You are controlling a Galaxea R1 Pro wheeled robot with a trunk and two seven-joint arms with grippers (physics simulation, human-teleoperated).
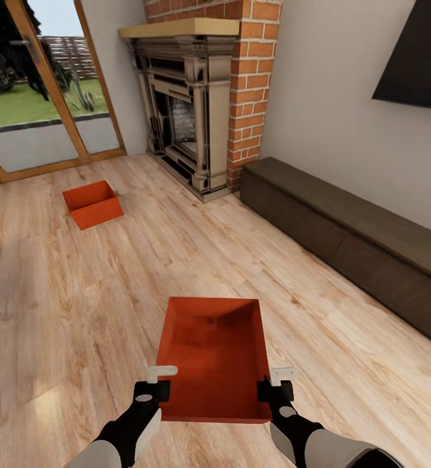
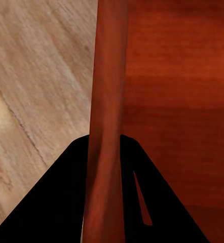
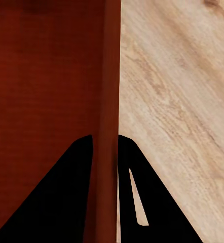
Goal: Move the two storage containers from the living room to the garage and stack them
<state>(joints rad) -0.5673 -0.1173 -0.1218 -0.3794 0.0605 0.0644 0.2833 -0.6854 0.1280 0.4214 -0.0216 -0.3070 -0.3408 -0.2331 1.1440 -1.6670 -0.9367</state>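
Note:
One orange-red storage container [image 1: 215, 351] is right in front of me over the light wood-plank living room floor, open side up and empty. My left gripper [image 1: 157, 382] is shut on its left wall [image 2: 106, 91], which runs between the two dark fingers [image 2: 56, 202]. Over on the right wall [image 3: 108, 76], my right gripper [image 1: 277, 382] is shut the same way, one finger [image 3: 56, 202] inside and one outside. The second storage container [image 1: 93, 203] stands on the floor farther off to the left, near the glass door, with nothing touching it.
A brick fireplace [image 1: 199, 104] stands ahead. A long low dark cabinet [image 1: 345, 234] runs along the right wall under a wall TV [image 1: 417, 58]. A wood-framed glass door [image 1: 39, 97] to the garden is at the left. Open wood floor [image 1: 78, 312] lies between the containers.

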